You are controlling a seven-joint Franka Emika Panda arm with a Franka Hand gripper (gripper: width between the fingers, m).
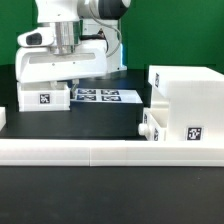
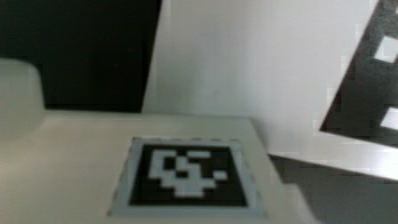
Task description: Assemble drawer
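Observation:
A white drawer part with a black marker tag lies at the exterior view's left, at the back of the black table. My gripper hangs right over its far right end; the fingers straddle its end wall, and the jaws are partly open; whether they are moving cannot be read. In the wrist view the same part fills the lower picture, its tag very close and blurred, and no fingers show. A large white drawer box with a tag stands at the exterior view's right, with a smaller white part against its left side.
The marker board lies flat just right of the gripper; it also shows in the wrist view. A long white rail runs across the front of the table. A white piece shows at the far left edge.

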